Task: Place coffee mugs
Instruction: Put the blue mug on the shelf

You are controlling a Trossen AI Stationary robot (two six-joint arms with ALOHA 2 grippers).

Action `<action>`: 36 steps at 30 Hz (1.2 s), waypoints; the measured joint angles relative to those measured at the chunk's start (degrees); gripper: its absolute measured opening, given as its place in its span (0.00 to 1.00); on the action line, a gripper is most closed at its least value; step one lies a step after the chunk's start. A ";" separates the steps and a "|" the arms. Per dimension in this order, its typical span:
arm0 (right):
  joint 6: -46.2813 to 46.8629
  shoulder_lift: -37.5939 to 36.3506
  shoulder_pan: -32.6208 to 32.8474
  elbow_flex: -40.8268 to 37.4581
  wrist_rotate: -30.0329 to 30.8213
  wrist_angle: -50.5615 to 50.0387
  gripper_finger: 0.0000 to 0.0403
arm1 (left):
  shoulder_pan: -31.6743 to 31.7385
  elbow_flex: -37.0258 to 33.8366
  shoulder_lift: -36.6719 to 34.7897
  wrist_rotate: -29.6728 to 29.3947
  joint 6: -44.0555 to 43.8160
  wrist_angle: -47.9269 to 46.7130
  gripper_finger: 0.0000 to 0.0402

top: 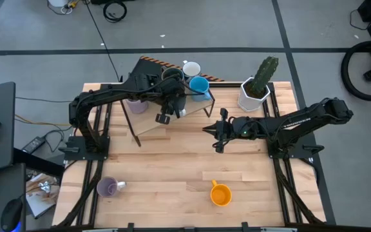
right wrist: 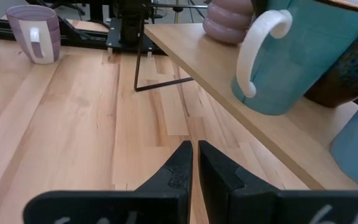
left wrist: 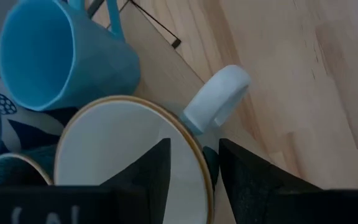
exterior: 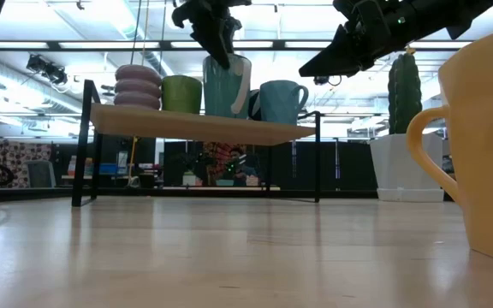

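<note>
A wooden shelf [exterior: 204, 127] stands at the table's far middle. On it, bottoms down, are a ribbed purple mug [exterior: 138, 85], a green mug [exterior: 181, 94], a teal mug with a white handle [exterior: 229, 90] and a blue mug [exterior: 281, 101]. My left gripper [left wrist: 194, 171] hangs open over the teal mug [left wrist: 129, 162], one finger inside its rim and one outside, beside the white handle [left wrist: 216, 99], with a gap on both sides. My right gripper [top: 210, 129] waits shut above the table, right of the shelf. An orange mug [top: 220, 194] and a purple mug [top: 107, 187] stand on the near table.
A white pot with a cactus [top: 256, 90] stands at the far right, beside the shelf. A white mug [top: 190, 67] sits at the shelf's far edge. The shelf's thin black legs [right wrist: 160, 84] reach down to the table. Bare wood lies between the shelf and the two near mugs.
</note>
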 joint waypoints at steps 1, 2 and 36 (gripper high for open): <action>0.00 0.00 0.00 0.00 0.00 0.00 0.08 | 0.00 0.00 0.00 0.00 0.50 0.33 0.35; 0.00 0.00 0.00 0.00 0.00 0.00 0.08 | 0.00 0.00 0.02 0.02 1.09 0.80 0.35; 0.04 0.00 0.00 0.00 -0.37 0.00 0.08 | 1.36 0.00 0.07 -0.15 13.82 7.08 0.35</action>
